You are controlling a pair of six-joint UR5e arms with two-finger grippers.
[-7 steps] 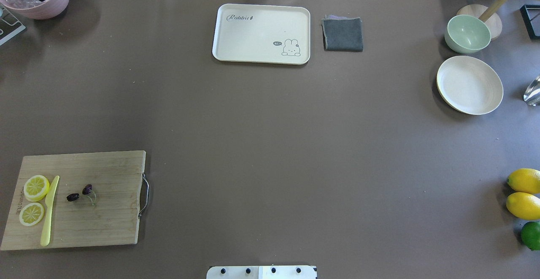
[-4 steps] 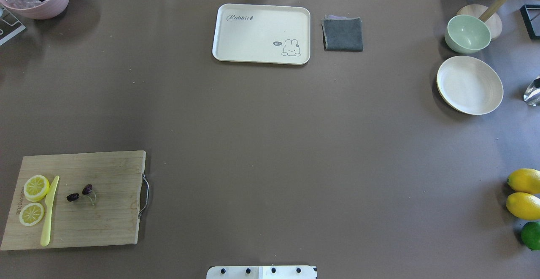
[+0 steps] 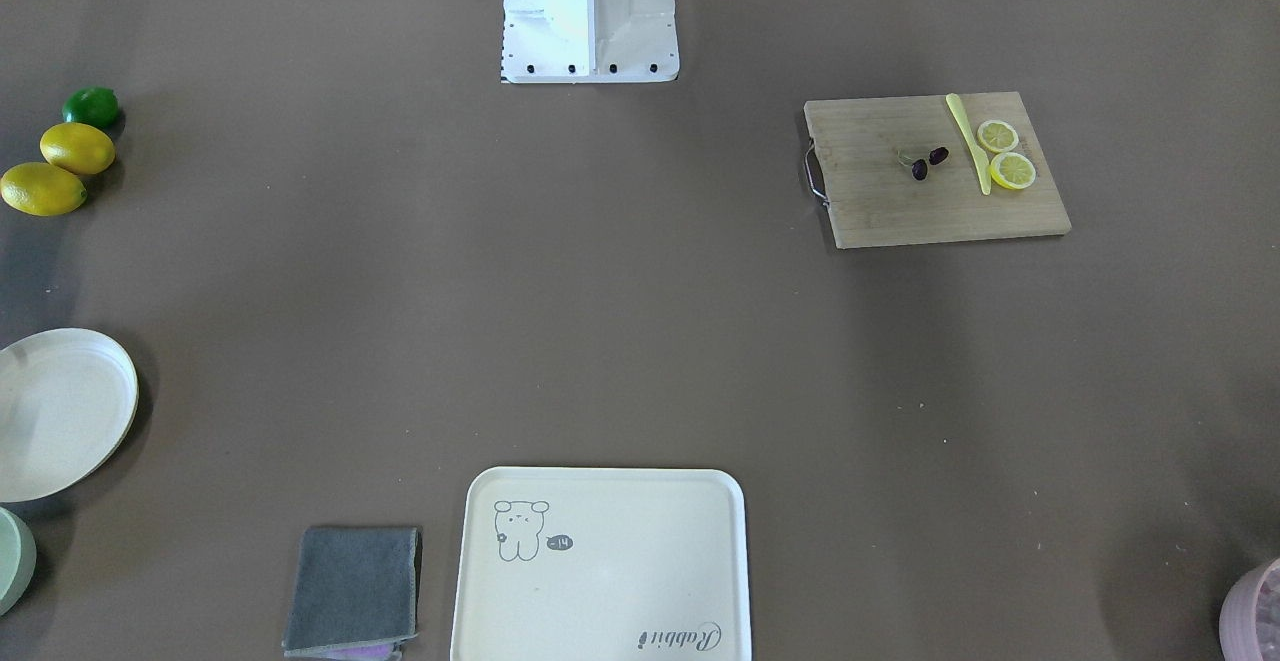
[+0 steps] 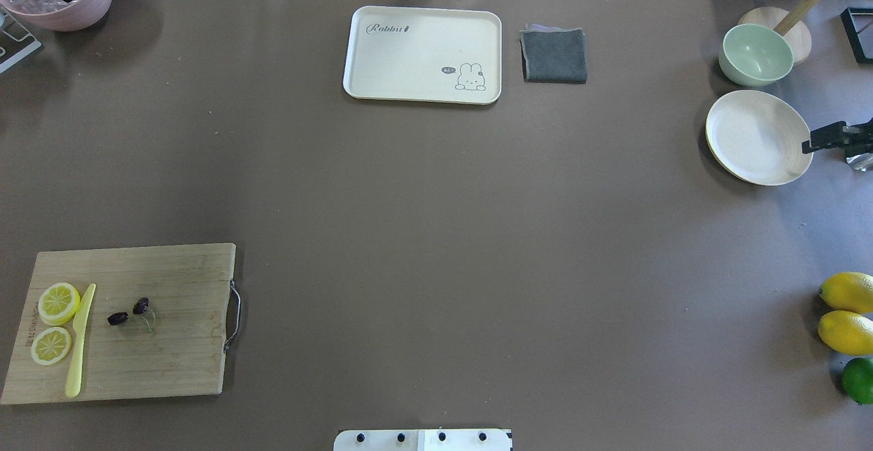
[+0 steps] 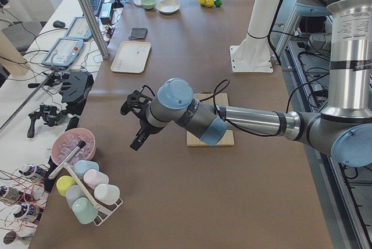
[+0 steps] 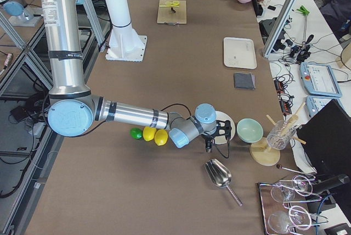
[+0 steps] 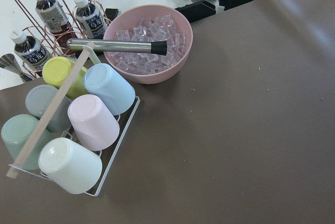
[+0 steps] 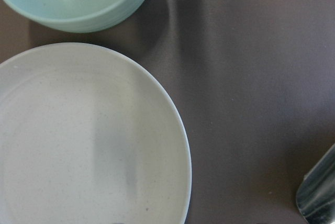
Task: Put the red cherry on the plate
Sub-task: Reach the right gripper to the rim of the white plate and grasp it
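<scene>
The red cherry [image 4: 129, 312] lies as a joined dark pair on the wooden cutting board [image 4: 170, 369] at the near left, also seen from the front as the cherry [image 3: 928, 162]. The plate [image 4: 758, 137] sits empty at the far right; the right wrist view looks straight down on the plate [image 8: 89, 140]. My right gripper [image 4: 813, 144] reaches in at the plate's right rim; the right side view shows this gripper [image 6: 217, 138] with fingers apart and nothing between them. My left gripper [image 5: 132, 127] hovers beyond the board near the pink bowl; it is open and empty.
Lemon slices [image 4: 58, 303] and a yellow knife [image 4: 80, 342] share the board. A rabbit tray [image 4: 423, 54] and grey cloth [image 4: 554, 55] lie at the back. A green bowl [image 4: 756, 54], metal scoop [image 6: 222, 177], lemons [image 4: 848, 312], lime [image 4: 858, 380], ice bowl [image 7: 149, 43] and cup rack [image 7: 68, 130] line the edges.
The right gripper has come into the overhead view from the right edge and now reaches the plate's right rim. The cherry and everything on the board have stayed put.
</scene>
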